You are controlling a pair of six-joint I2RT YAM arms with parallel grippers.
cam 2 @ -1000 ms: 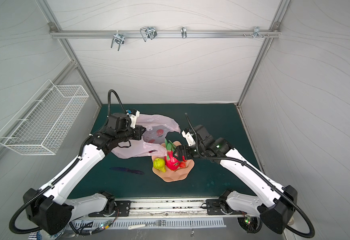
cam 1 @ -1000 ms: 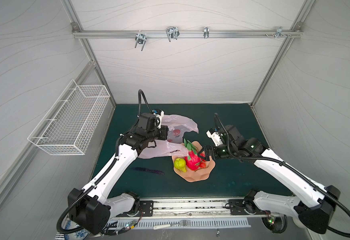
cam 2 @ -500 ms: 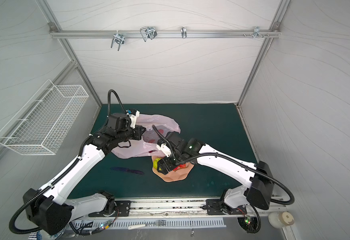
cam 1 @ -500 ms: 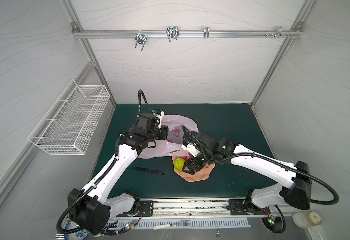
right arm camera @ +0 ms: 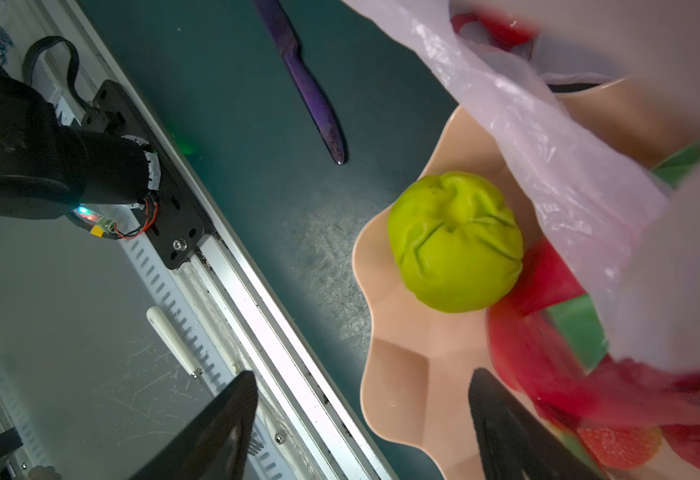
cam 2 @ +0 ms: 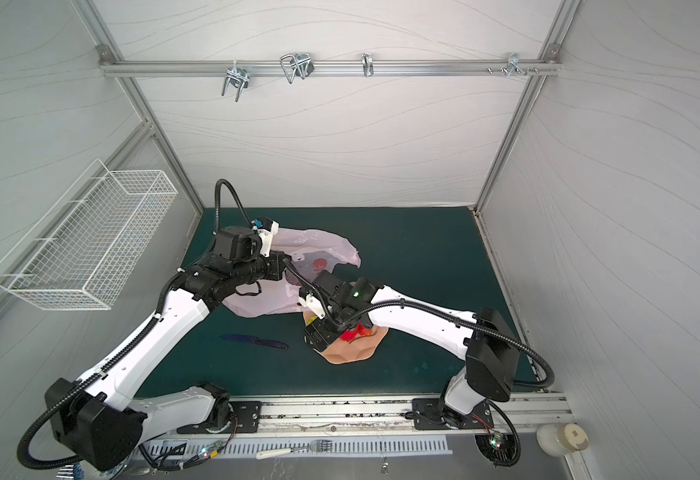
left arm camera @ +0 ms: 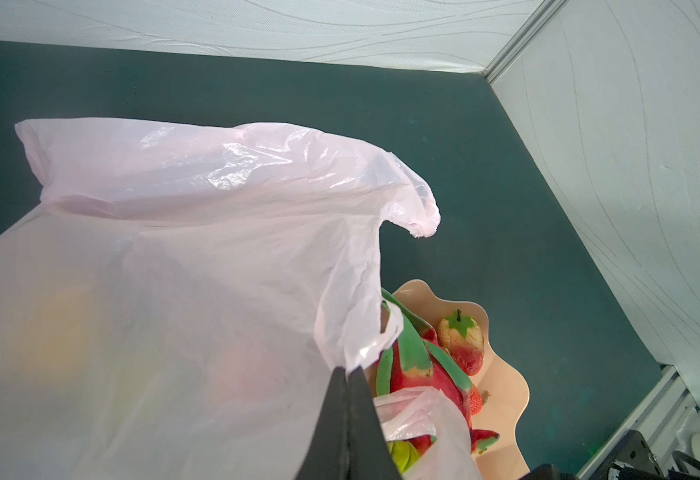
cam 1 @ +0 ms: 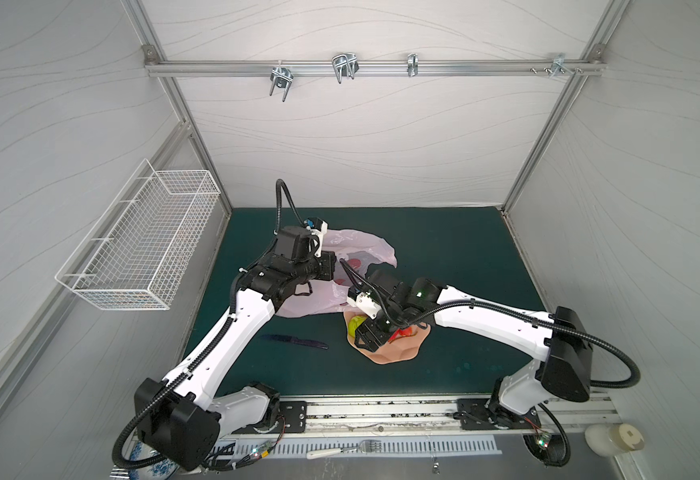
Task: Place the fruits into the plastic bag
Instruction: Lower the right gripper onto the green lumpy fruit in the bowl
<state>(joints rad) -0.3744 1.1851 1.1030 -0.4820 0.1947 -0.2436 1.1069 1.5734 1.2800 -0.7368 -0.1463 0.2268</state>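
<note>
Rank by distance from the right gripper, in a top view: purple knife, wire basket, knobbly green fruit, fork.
From the right gripper:
1. knobbly green fruit, in the bowl, at the jaws.
2. purple knife, left of the bowl.
3. fork, on the front ledge.
4. wire basket, on the left wall.

On the desk the plastic bag lies behind the bowl, with its near edge hanging over the bowl's rim (clearest in the wrist views). The fruits sit in the bowl, and a knife lies to its left.
</note>
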